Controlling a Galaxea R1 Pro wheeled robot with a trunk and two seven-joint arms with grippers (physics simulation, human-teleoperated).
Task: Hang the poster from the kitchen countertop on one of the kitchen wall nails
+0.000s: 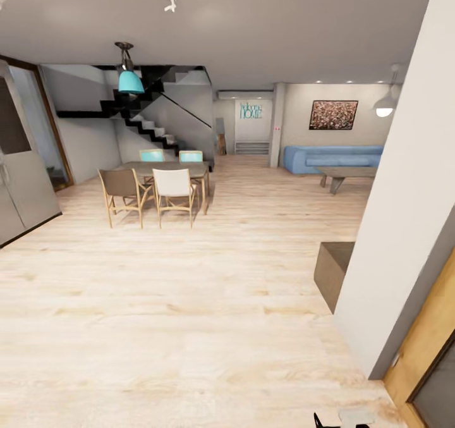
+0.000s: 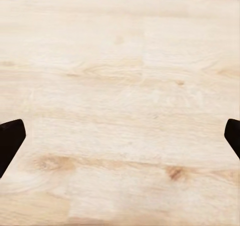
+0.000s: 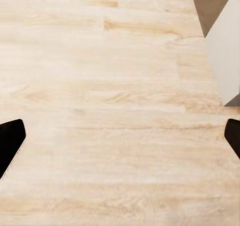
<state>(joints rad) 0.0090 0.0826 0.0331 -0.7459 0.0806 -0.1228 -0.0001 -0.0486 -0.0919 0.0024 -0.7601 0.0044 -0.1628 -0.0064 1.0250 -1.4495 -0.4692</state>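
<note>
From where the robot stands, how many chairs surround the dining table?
4: brown chair and white chair on the near side, two teal chairs on the far side. Others may be hidden.

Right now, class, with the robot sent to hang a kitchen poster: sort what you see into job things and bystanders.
Job things:
- open left gripper
- open right gripper

Bystanders:
- brownish speckled painting
- blue "HOME" wall sign
- long blue sofa
- wooden dining table
- turquoise pendant lamp
- black staircase
- pale wood floor
</note>
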